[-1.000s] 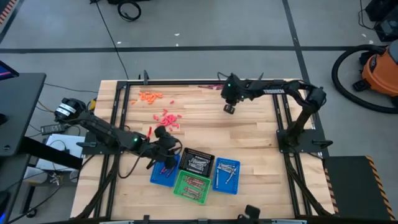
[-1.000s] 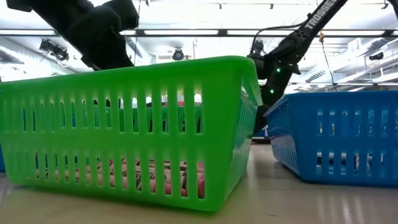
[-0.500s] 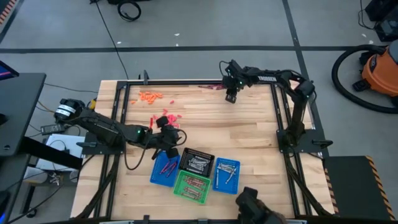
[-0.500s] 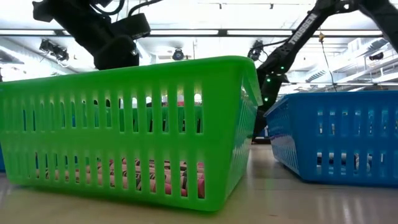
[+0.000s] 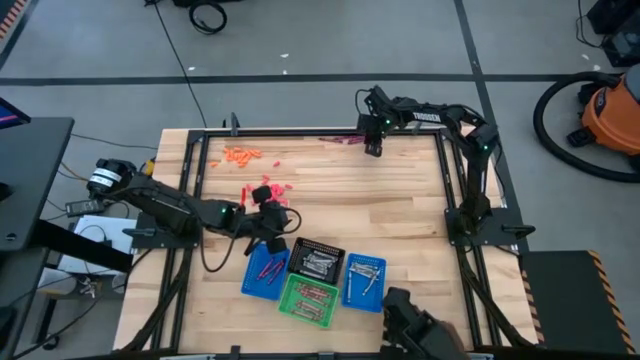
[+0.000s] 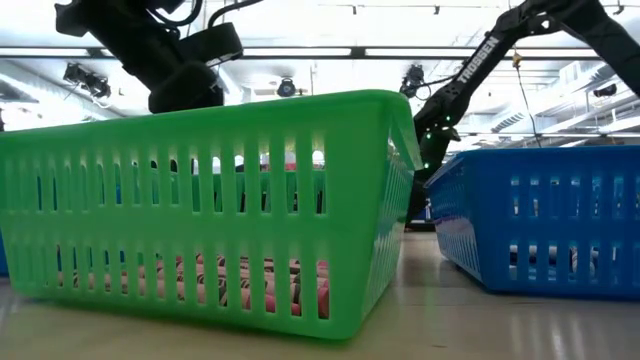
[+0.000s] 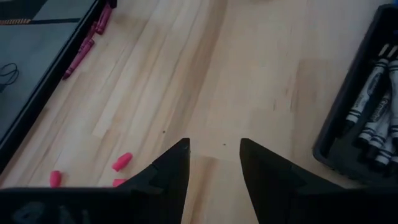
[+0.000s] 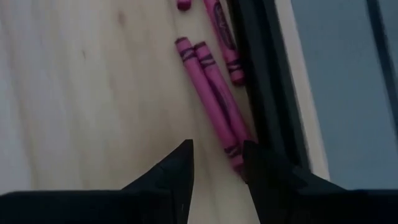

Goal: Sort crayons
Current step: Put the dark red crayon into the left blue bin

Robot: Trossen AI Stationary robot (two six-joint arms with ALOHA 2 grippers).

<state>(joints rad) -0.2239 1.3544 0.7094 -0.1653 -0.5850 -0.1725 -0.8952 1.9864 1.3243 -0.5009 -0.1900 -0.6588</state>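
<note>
Crayons lie in loose groups on the wooden table: orange ones (image 5: 240, 154) at the far left, pink pieces (image 5: 270, 188) in the middle left, and maroon ones (image 5: 340, 140) along the far edge. My right gripper (image 5: 373, 148) hovers open over the maroon crayons (image 8: 214, 93), its fingers just short of them. My left gripper (image 5: 272, 212) is open over bare wood beside the pink pieces (image 7: 121, 162), with nothing between its fingers (image 7: 214, 149). The black basket (image 7: 348, 124) holds grey crayons (image 7: 373, 106).
Four mesh baskets stand close together near the front edge: blue (image 5: 265, 272), black (image 5: 318, 262), green (image 5: 308, 298) and another blue (image 5: 365, 280). A black frame rail (image 8: 264, 93) runs right beside the maroon crayons. A dark shape (image 5: 410, 325) shows at the near edge.
My right gripper has gone toward the table's far edge, up to the maroon crayons. My left gripper has swung from the blue basket's rim toward the far edge, to the pink pieces, then kept still. A dark shape has come in at the near edge.
</note>
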